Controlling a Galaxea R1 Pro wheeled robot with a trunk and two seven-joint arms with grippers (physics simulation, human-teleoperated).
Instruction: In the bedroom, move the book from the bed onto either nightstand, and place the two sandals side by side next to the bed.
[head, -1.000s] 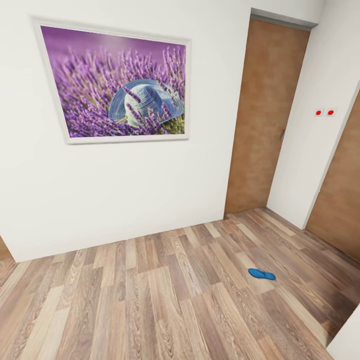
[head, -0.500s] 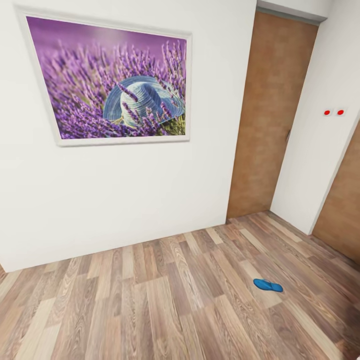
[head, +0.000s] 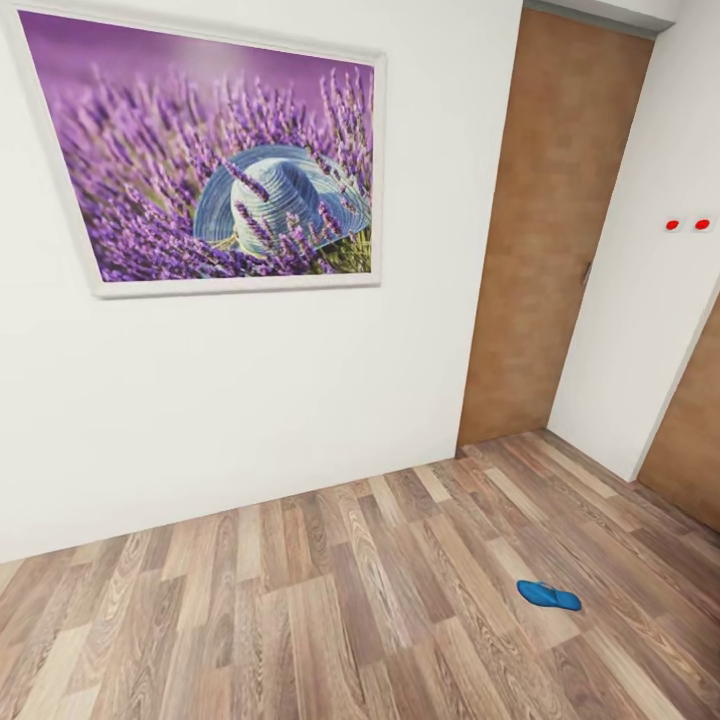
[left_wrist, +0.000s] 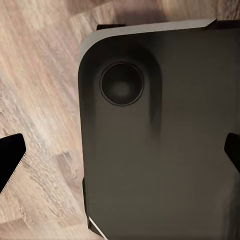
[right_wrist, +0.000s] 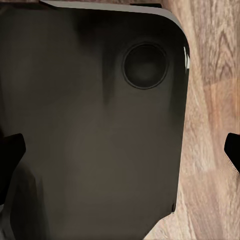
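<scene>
A: In the head view, where was the task's thing?

B: One blue sandal (head: 548, 596) lay flat on the wood floor (head: 300, 600), well out from the white wall (head: 250, 400) under the lavender picture (head: 215, 160), nearer the door (head: 555, 230). Compared with a second earlier the whole view had shifted, so the camera moved, not the sandal. The risk, I judged: rolling on could run the base over it.

A: And the left wrist view?

B: The left gripper (left_wrist: 120, 155) had its dark fingertips at opposite edges, spread wide and empty, above the robot's dark base (left_wrist: 160, 140).

A: The right wrist view?

B: The same: the right gripper (right_wrist: 120, 150) was spread and empty.
</scene>
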